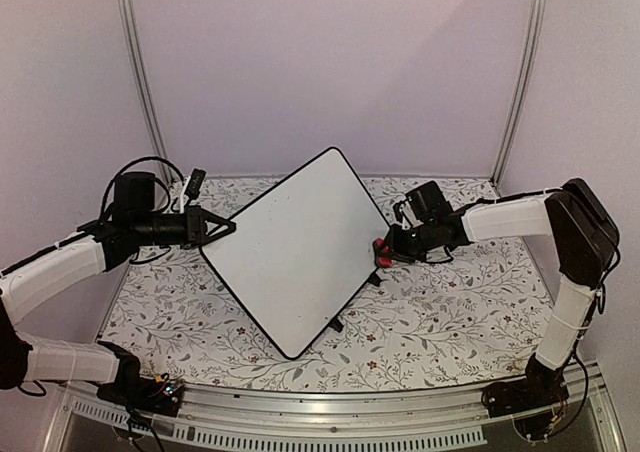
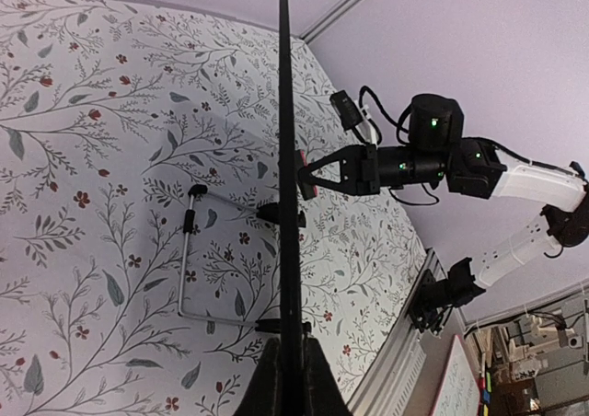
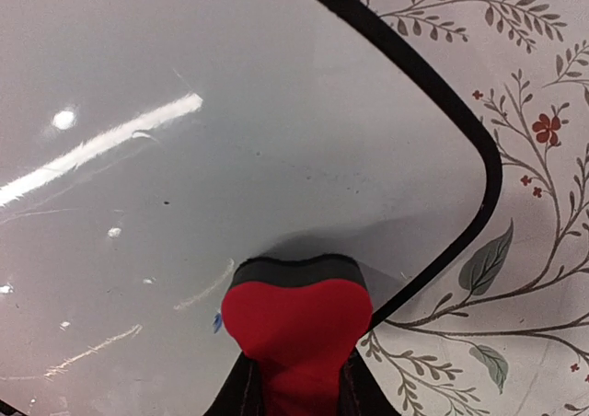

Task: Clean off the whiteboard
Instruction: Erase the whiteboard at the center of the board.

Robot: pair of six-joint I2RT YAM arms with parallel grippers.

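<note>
The whiteboard (image 1: 295, 252) is a glossy white board with a thin black frame, tilted up on its stand in the middle of the table, its face blank. My left gripper (image 1: 222, 227) is shut on the board's left edge; the left wrist view shows the board edge-on (image 2: 284, 158) between the fingers. My right gripper (image 1: 384, 252) is shut on a red eraser (image 3: 296, 319) whose dark felt side presses against the whiteboard (image 3: 230, 158) near its right corner. The eraser also shows in the top view (image 1: 380, 251) and the left wrist view (image 2: 305, 172).
The table carries a floral cloth (image 1: 450, 312). A wire stand (image 2: 189, 260) with black feet props the board from behind. An aluminium rail (image 1: 350, 427) runs along the near edge. Walls close the back and sides.
</note>
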